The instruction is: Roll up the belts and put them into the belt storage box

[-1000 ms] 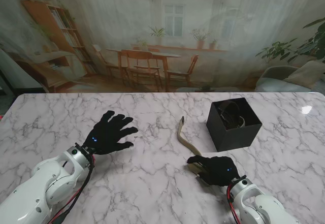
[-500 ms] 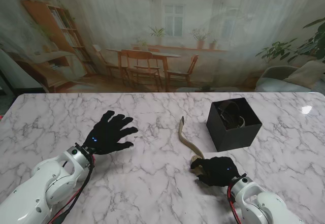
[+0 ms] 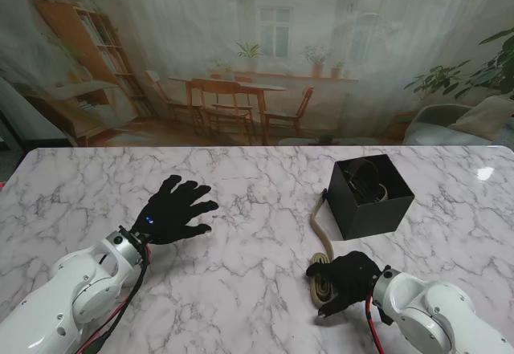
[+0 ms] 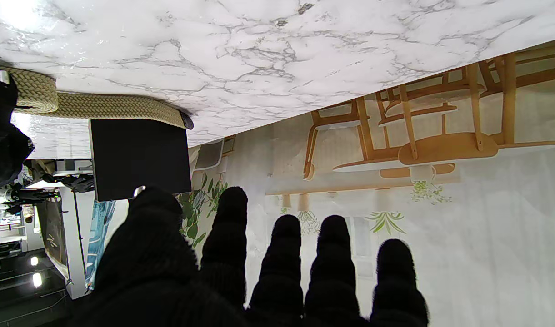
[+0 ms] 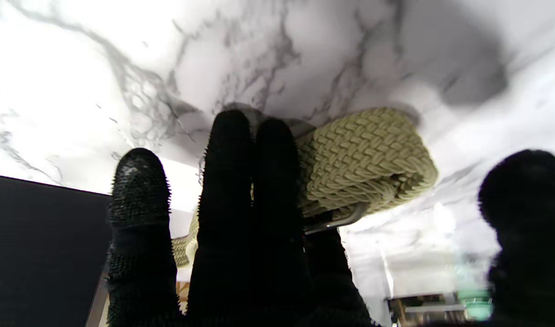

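A tan braided belt (image 3: pixel 316 224) lies on the marble table, its far end touching the left wall of the black storage box (image 3: pixel 371 197). The near end is folded into a short roll (image 3: pixel 323 288) with a metal buckle. My right hand (image 3: pixel 347 278) rests on that roll, fingers curled over it, thumb apart. In the right wrist view the roll (image 5: pixel 368 159) sits right past my fingers (image 5: pixel 250 190). Another belt is coiled inside the box. My left hand (image 3: pixel 175 209) hovers flat and open, far left of the belt. The left wrist view shows belt (image 4: pixel 113 106) and box (image 4: pixel 138 159).
The marble table (image 3: pixel 241 290) runs from my arms to its far edge in front of a printed room backdrop (image 3: pixel 257 57). The box stands at the right, slightly farther from me than my right hand.
My right hand drew nearer to me and turned, folding the belt's near end into a roll. The belt's far end swung right until it met the box. The left hand stayed still.
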{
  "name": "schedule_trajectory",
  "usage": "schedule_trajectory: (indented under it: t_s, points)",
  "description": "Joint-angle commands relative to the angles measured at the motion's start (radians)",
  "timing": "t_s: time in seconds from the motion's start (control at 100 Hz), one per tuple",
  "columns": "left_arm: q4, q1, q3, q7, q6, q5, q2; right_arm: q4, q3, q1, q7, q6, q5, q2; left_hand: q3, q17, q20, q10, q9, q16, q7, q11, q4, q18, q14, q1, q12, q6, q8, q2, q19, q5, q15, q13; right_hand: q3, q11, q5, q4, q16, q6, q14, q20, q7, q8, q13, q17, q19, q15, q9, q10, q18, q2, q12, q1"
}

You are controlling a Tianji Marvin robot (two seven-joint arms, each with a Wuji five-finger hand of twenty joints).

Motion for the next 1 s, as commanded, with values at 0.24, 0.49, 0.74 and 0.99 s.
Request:
schedule_trajectory:
  t_s: [0.24,0.49,0.74,0.99]
  points:
    - [0.0,0.0,0.001,-0.016,-0.001,-0.003,-0.002,-0.019,-0.001,-0.012,0.071,-0.028,-0.07,0.021,-0.026,-0.015,0.011,0.003,-0.025,0.011,-0.008,-0.003,0.002,0.039,0.002,0.011,0.011,0.004,-0.002,0.053,-0.037,-0.035,-0.019,0.028,0.607,-0.14,-0.023,0.166,-0.075,0.09,-0.133,0.076,0.012,0.154,-0.101,-0.099,-0.124,-0.124,-0.142,-0.226,-0.12,-0.152,-0.065,0.327]
    - [0.0,-0.001,0.001,-0.019,-0.002,-0.004,-0.002,0.053,-0.041,-0.002,-0.15,0.018,-0.123,0.013,-0.026,-0.014,0.01,0.003,-0.025,0.011,-0.008,-0.002,0.002,0.039,0.001,0.013,0.011,0.004,-0.002,0.053,-0.037,-0.036,-0.019,0.028,0.469,-0.062,0.175,-0.095,0.062,-0.111,-0.079,0.087,0.245,0.224,0.026,-0.044,-0.075,-0.01,0.037,-0.167,-0.122,-0.136,0.133,0.532]
    - [-0.001,-0.001,0.001,-0.021,-0.001,-0.006,-0.003,0.072,-0.062,-0.003,-0.186,0.05,-0.129,0.011,-0.027,-0.015,0.011,0.003,-0.026,0.011,-0.008,-0.002,0.002,0.04,0.002,0.011,0.011,0.004,-0.002,0.053,-0.037,-0.035,-0.02,0.028,0.354,-0.01,0.292,-0.111,0.108,-0.407,0.019,0.147,0.619,0.215,-0.146,-0.104,-0.087,0.001,-0.423,0.024,0.009,-0.128,0.182,0.356]
    - [-0.001,-0.001,0.002,-0.021,-0.002,-0.006,-0.003,0.071,-0.066,-0.003,-0.17,0.051,-0.102,0.009,-0.027,-0.016,0.01,0.003,-0.027,0.011,-0.007,-0.003,0.002,0.039,0.002,0.01,0.011,0.004,-0.002,0.054,-0.038,-0.036,-0.02,0.028,0.366,-0.183,0.402,-0.112,-0.076,-0.288,0.107,0.102,0.812,0.015,-0.366,-0.156,-0.175,-0.162,-0.746,0.199,0.073,-0.188,-0.129,0.302]
